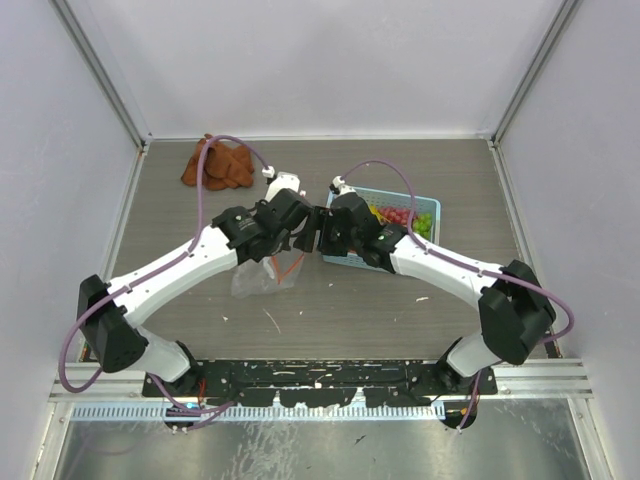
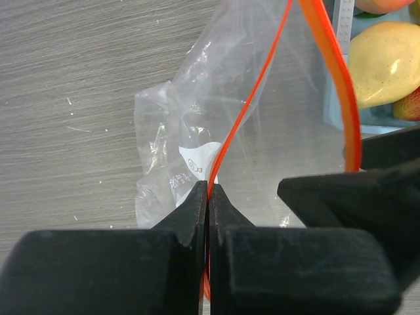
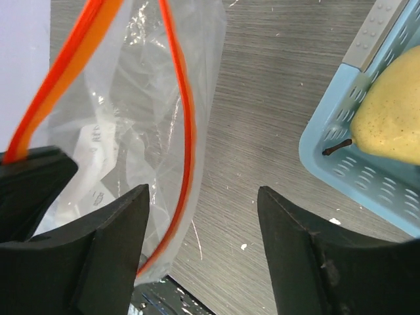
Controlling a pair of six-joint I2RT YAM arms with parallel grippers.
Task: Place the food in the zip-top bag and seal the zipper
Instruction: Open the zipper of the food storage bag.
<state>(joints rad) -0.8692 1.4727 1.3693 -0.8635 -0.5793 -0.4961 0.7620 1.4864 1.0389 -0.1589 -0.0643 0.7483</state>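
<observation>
Currently left gripper (image 2: 209, 190) pinches one lip of the zipper (image 2: 252, 98), zip-top bag (image 2: 170, 125) hanging mouth agape. Right gripper (image 3: 202, 191) spread, empty, just beside the mouth. Food (image 3: 394, 111) in blue basket (image 3: 328, 164) on its other side; right arm nearer.

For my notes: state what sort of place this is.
Probably a lab robot cell: plain white walls box in a grey tabletop, and toy fruit sits in a blue basket.
</observation>
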